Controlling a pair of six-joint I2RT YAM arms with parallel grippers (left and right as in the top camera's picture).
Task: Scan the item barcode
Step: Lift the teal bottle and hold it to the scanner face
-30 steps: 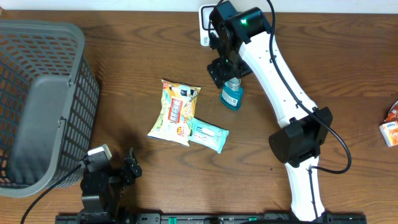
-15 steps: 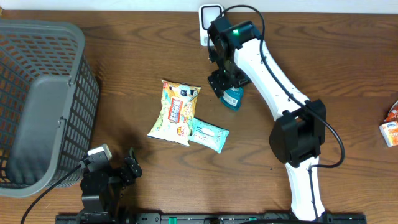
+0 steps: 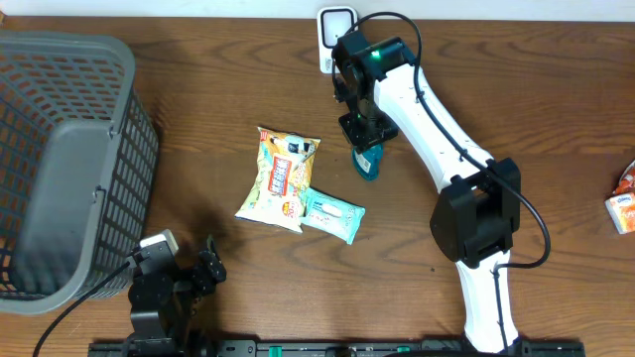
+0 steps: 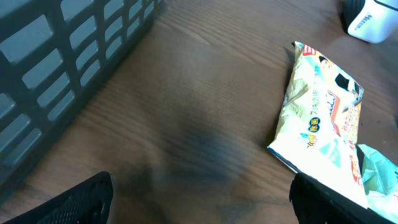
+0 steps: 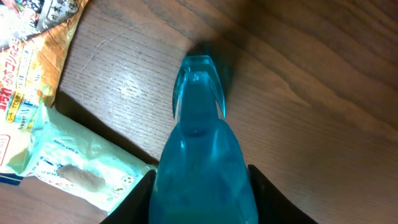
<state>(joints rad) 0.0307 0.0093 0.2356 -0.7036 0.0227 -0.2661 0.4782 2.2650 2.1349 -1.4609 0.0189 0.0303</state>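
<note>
Blue bottle [image 5: 200, 149] sits on the wooden table [image 3: 536, 89] just beside the snack bag [image 3: 281, 178], clamped between the right gripper's [image 3: 363, 137] fingers [image 5: 140, 199], which press both its sides; left gripper [image 4: 205, 202], well apart from the bag, gapes wide, holding nothing

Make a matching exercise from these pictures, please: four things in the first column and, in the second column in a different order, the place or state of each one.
Column one
1. blue see-through plastic bottle
2. yellow printed snack bag
3. dark grey plastic mesh basket
4. left gripper

Column two
A. open, holding nothing
B. at the left side of the brown wooden table
C. clamped by the right gripper
D. lying flat, touching the pale green soft pack

Pairs: 1-C, 2-D, 3-B, 4-A
</note>
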